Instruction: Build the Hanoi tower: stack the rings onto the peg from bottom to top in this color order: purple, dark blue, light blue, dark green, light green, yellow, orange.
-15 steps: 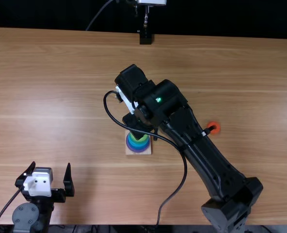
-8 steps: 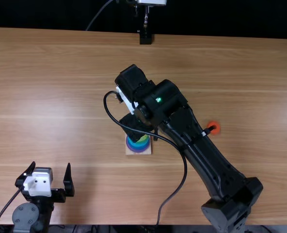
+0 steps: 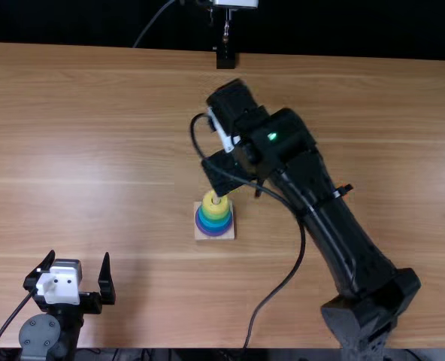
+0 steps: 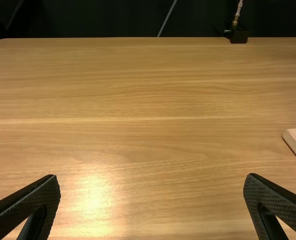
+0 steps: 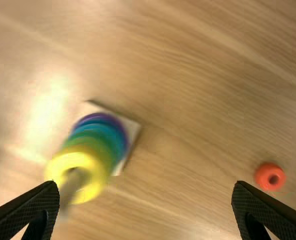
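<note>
Tower (image 3: 214,216) near the right pincer (image 3: 226,173), orange ring (image 5: 263,175) apart.

Table (image 3: 358,113) bright | whitish glare, left wrist view (soft-edged) | backdrop (image 3: 80,24) dark

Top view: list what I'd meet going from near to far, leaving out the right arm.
Left gripper → wooden base carrying the stacked rings → black mount at the table's far edge.

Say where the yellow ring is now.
In the top view, the yellow ring sits near the middle, around the peg atop the stack, left of the right arm.
</note>
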Motion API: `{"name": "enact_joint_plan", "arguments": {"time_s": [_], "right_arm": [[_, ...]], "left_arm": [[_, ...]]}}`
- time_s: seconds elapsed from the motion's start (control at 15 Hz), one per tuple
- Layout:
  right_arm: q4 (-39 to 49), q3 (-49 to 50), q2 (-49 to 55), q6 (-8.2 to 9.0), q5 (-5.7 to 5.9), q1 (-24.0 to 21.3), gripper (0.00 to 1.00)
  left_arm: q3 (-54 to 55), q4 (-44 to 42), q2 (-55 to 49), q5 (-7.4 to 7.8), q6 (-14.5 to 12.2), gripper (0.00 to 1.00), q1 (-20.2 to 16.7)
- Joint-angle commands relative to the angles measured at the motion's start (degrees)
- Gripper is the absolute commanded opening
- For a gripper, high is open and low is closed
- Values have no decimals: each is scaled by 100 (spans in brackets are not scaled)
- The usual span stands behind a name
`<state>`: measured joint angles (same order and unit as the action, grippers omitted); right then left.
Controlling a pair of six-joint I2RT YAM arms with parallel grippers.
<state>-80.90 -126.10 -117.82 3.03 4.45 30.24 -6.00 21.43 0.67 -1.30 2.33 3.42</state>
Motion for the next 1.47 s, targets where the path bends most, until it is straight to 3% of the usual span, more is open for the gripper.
{"name": "enact_joint_plan", "arguments": {"time_s": [0.0,0.47,0.8,1.2,1.4], "right_arm": [[-16,174,-57,362,125,-308,100],[-100,1510,-39,963,114,-1969,100],[-5,2450,251,931,72,-2268,100],[1397,3171,303,931,40,-2567,100],[1629,3320,277,868,19,-2716,100]], "left_arm": [[600,441,-67,25,-22,100,62],[600,441,-67,25,-22,100,62],[600,441,-67,25,-22,100,62],[600,441,-67,25,-22,100,62],[600,441,-67,25,-22,100,62]]}}
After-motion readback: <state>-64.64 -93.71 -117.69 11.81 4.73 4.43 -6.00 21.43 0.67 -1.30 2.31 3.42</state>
